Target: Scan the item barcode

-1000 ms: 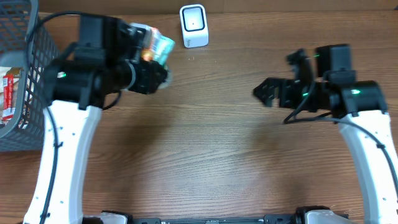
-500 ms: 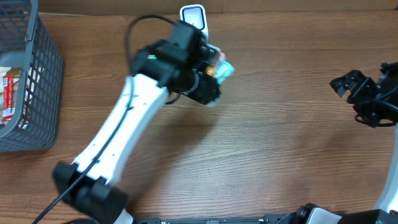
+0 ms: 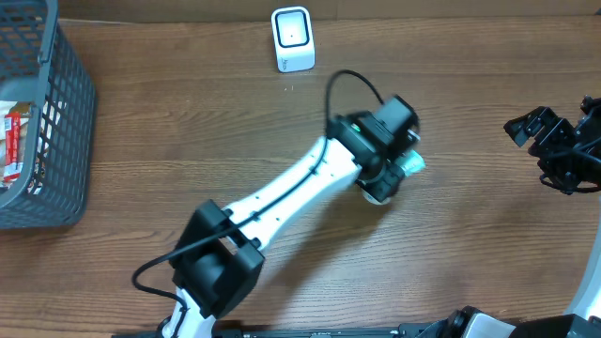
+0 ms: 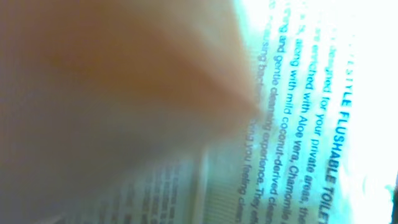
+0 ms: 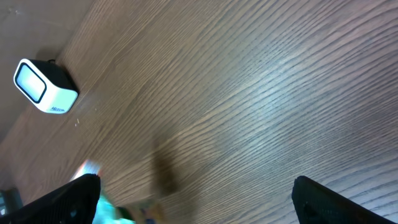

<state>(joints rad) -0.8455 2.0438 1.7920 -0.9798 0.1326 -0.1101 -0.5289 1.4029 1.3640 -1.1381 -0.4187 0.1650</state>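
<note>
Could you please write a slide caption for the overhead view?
Left gripper holds a teal pack well clear of the white scanner; right gripper stands open.

Close-up printed packet [image 4: 301, 124], left side blurred

— What stands off to my left?
— A dark mesh basket [image 3: 70, 122], at the left end of the desk [image 3: 282, 131]. The overhead view cuts part of it off.
— Anything inside?
— A red-and-white packet [image 3: 11, 141] lies in it, right at the edge of the view. I cannot read its print.
— And under me?
— Brown wood, the grain running from side to side. My right wrist view shows the same surface.
</note>
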